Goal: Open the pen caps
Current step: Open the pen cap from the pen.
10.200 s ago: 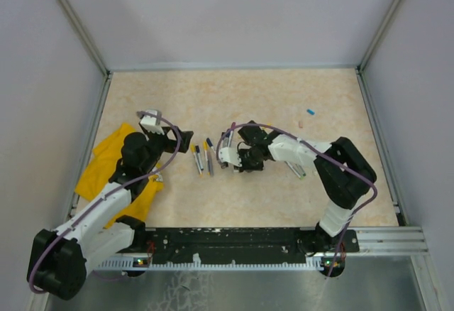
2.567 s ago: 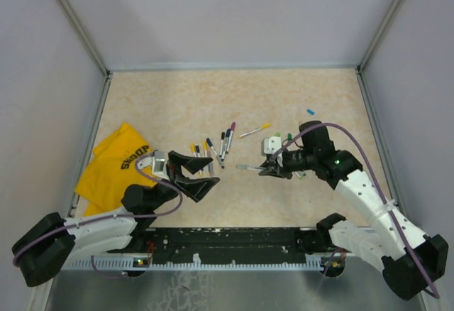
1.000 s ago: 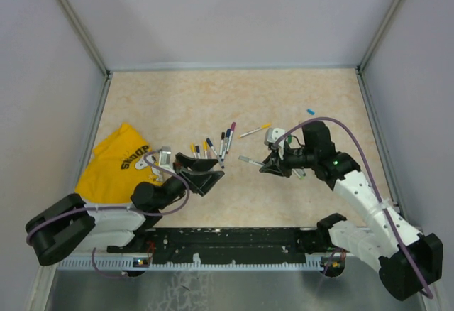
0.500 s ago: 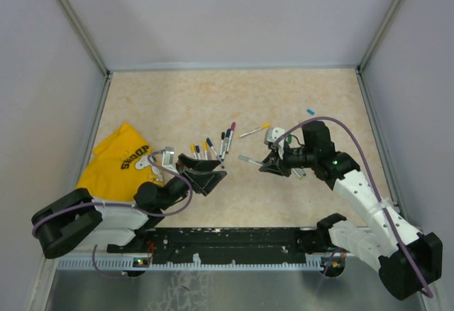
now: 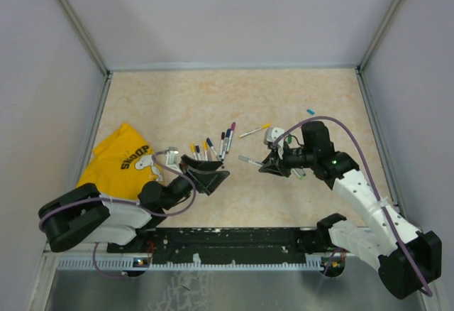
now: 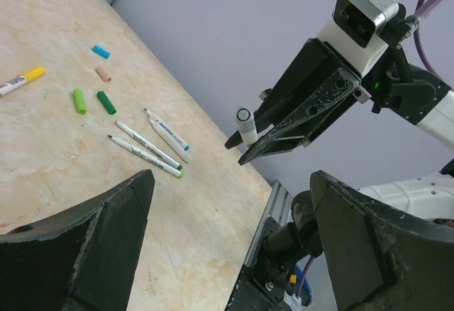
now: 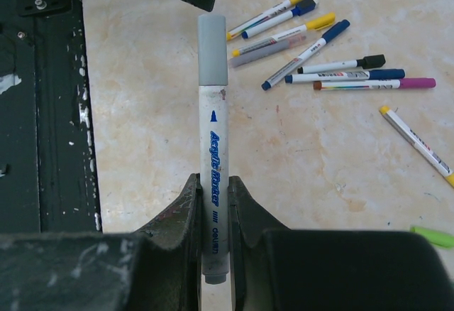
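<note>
Pen cap in grey plastic [image 7: 212,48] tops a white-barrelled marker pen [image 7: 214,140]. The pen is held above the beige marbled tabletop [image 5: 213,98], right of centre in the overhead view, with the cap pointing left.

Nearest the bottom edge, lower left of centre, the left claw [image 6: 230,183] is spread wide. Its mouth faces that cap but stops short of it and touches nothing. One crumpled yellow cloth [image 5: 113,165] lies at far left. Slightly higher and to the right, the right claw [image 7: 214,187] is pressed tight on the pen's tail end, so most of the barrel sticks out unsupported.

With so short a hold, a left claw closing off-line could probably lever the pen askew. A hard pull might drag out the whole pen rather than the cap. A cap popping off suddenly could drop among the others.

Further up, at centre, about eight capped pens [image 7: 305,55] lie fanned together, with one yellow-tipped pen [image 7: 415,143] apart. To the right lie four slim barrels [image 6: 149,153] that look uncapped. Four loose caps lie there too: light green [image 6: 79,101], dark green [image 6: 106,102], tan [image 6: 103,74] and, farthest, blue [image 6: 101,51].
</note>
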{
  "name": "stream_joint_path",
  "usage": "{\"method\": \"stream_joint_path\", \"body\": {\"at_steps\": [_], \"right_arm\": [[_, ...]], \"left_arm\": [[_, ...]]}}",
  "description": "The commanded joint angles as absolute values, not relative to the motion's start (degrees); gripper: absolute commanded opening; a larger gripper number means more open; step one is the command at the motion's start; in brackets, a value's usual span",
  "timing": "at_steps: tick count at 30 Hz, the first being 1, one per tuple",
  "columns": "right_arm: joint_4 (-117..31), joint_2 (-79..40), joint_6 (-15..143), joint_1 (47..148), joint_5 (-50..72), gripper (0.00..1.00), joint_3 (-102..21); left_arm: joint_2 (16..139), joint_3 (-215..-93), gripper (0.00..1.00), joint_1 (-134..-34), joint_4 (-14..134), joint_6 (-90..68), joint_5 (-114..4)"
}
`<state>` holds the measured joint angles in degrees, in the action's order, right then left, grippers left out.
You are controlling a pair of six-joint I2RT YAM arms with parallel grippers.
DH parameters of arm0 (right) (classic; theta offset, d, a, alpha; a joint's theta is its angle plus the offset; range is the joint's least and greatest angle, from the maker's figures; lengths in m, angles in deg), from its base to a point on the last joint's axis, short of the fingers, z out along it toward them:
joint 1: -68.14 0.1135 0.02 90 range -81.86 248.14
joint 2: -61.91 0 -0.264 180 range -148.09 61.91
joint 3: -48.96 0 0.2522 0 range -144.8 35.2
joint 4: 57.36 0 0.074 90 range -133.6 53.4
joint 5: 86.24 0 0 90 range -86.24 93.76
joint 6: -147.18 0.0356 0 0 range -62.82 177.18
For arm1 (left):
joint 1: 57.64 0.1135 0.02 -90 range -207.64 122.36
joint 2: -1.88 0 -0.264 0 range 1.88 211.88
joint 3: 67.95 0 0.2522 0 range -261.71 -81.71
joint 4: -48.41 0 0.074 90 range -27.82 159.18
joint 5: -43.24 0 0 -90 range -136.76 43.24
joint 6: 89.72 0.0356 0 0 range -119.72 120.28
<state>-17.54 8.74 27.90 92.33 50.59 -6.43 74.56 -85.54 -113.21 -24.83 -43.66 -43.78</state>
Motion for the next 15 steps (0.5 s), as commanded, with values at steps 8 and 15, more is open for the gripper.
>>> {"method": "stream_joint_path", "body": {"at_steps": [8,15], "right_arm": [[-20.1,8.5,29.0,91.8,52.0,0.0,-6.4],[-20.5,8.0,29.5,91.8,51.9,0.0,-6.3]], "left_arm": [[76.9,-87.2,0.95,-114.1,-34.5,-44.7,-41.8],[80.1,-88.5,0.95,-114.5,-37.7,-46.0,-40.3]]}}
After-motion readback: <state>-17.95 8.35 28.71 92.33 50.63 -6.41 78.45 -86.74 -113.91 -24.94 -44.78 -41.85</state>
